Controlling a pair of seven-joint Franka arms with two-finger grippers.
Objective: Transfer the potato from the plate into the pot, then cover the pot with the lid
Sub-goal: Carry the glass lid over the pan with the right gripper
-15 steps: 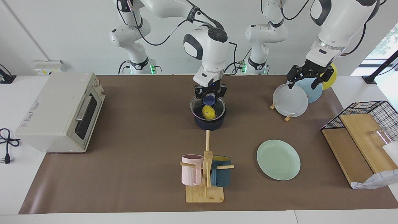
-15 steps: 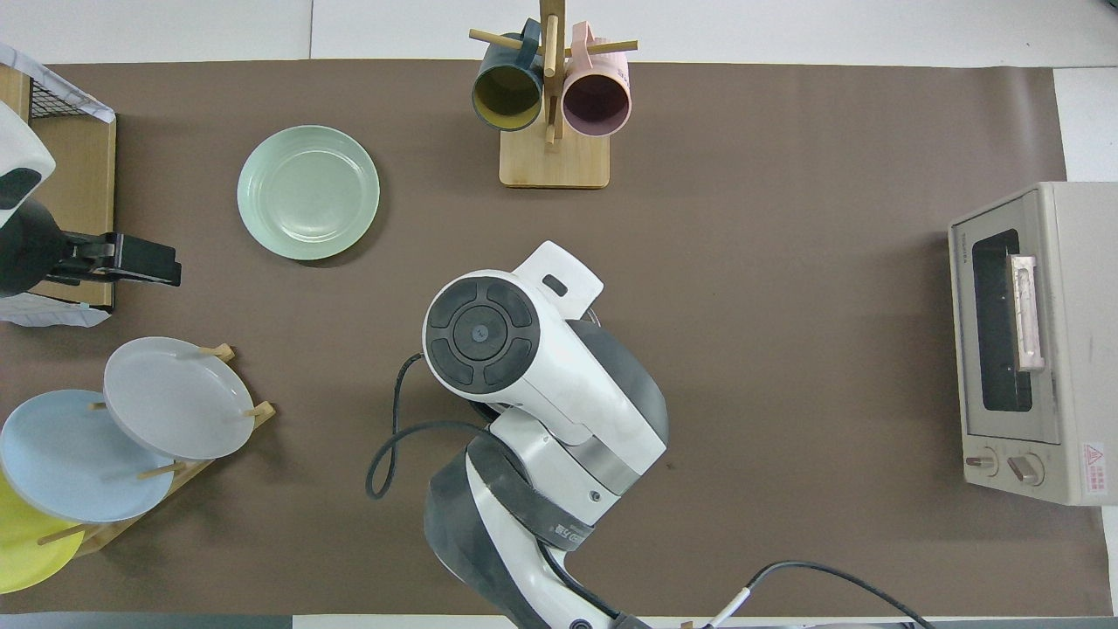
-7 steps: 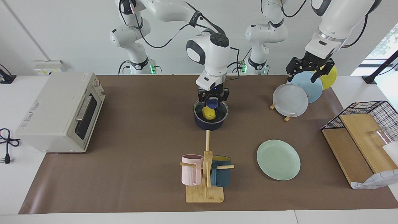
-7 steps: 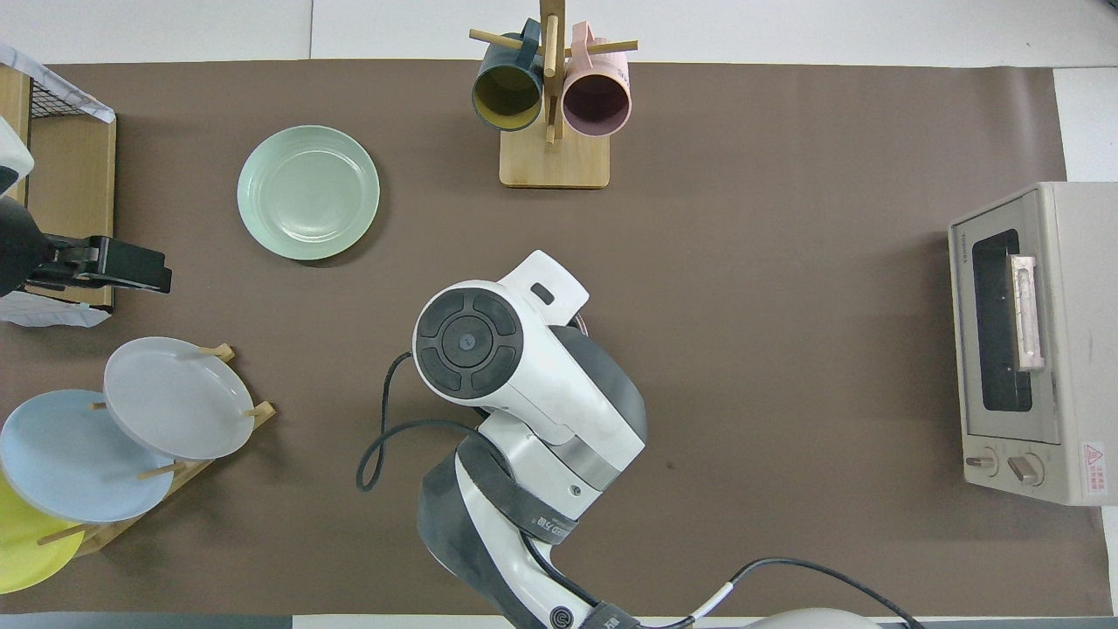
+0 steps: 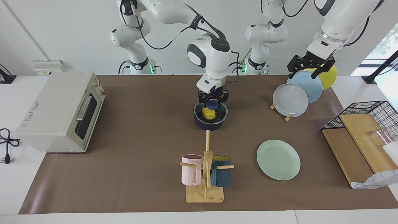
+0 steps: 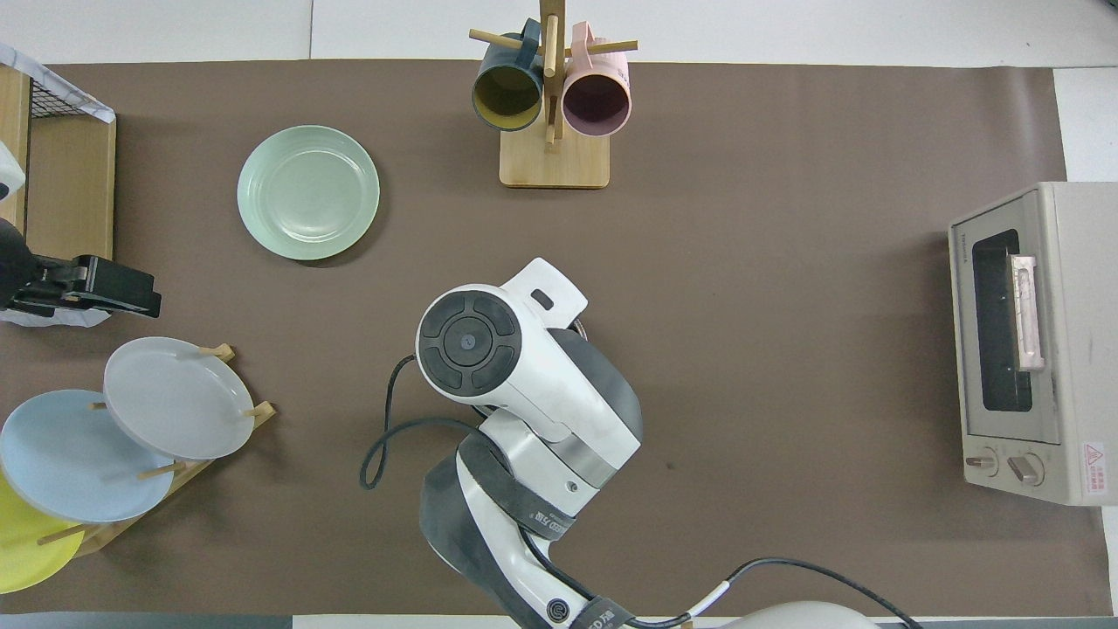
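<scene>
Brown mat on white table (image 5: pixel 140 130). R gripper (image 5: pixel 212 100) clamped on blue knob of clear glass lid (image 5: pixel 221 112), lid on navy pot (image 5: pixel 209 125); yellow potato (image 5: pixel 208 113) inside. Mint-green plate (image 5: pixel 278 159) bare, toward L arm's end. L gripper (image 5: pixel 306 69) jaws apart over upright plates.

A clear glass lid (image 5: pixel 211 111) with a thin metal rim and a glossy blue knob sits over a smooth yellow potato (image 5: pixel 208 113) in a dark matt pot (image 5: pixel 209 123). Brown paper-like matting (image 5: pixel 140 137) covers the table, its finish dull. A pale green plate (image 5: pixel 278 159) looks smooth and softly satin. The mug stand (image 5: pixel 205 189) is light bare wood; the toaster oven (image 5: pixel 59 112) is cream painted metal.
</scene>
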